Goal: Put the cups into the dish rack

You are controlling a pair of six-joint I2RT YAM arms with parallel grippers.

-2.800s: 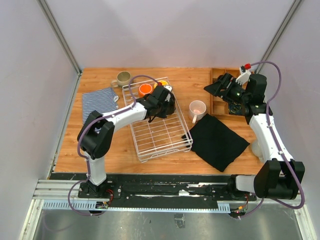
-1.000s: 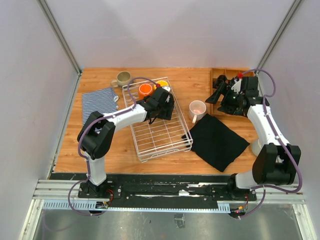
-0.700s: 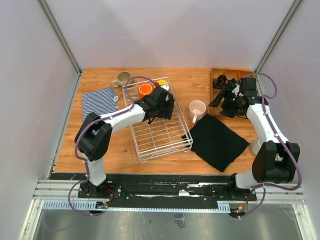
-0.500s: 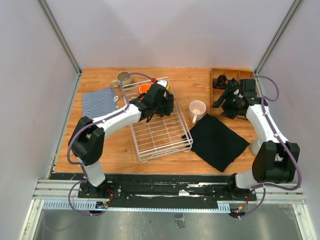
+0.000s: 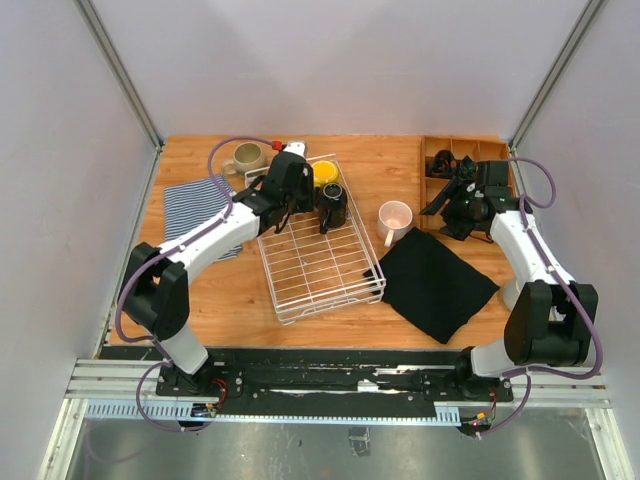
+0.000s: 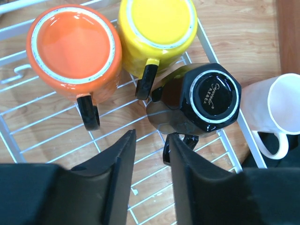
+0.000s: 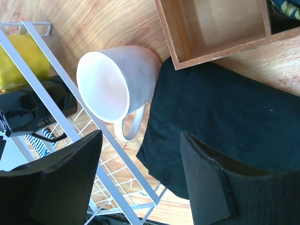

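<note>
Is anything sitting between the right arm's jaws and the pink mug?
Nothing visible. The pink mug stands upright on the table straight ahead of the open jaws. The dish rack, black cloth and wooden tray lie beside it, not between.

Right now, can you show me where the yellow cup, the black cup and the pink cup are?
yellow cup point(image 6: 157, 21), left wrist view, middle of its round upward face.
black cup point(image 6: 215, 96), left wrist view, on its upturned printed base.
pink cup point(image 7: 105, 86), right wrist view, on the inside of its open mouth.
</note>
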